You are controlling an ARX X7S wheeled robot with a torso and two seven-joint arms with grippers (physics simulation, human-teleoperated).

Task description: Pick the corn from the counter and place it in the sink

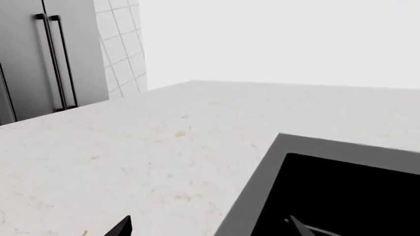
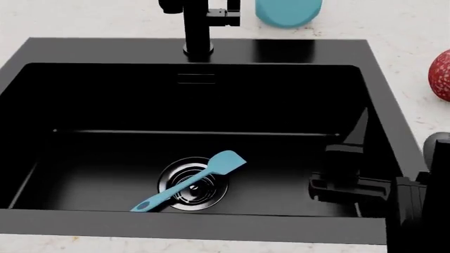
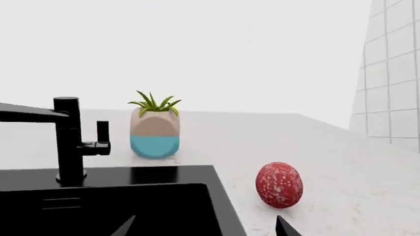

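The corn is not in any view. The black sink fills the head view, with its round metal drain and black faucet; its rim also shows in the left wrist view and the right wrist view. The white stone counter surrounds it. My right gripper is open and empty, over the sink's right side; in its wrist view the fingertips straddle the rim. My left gripper is open and empty over the sink's edge, and is out of the head view.
A light-blue spatula lies across the drain. A round red speckled fruit sits on the counter right of the sink. A blue-and-tan plant pot stands behind the faucet. Grey cabinet doors stand beyond the counter.
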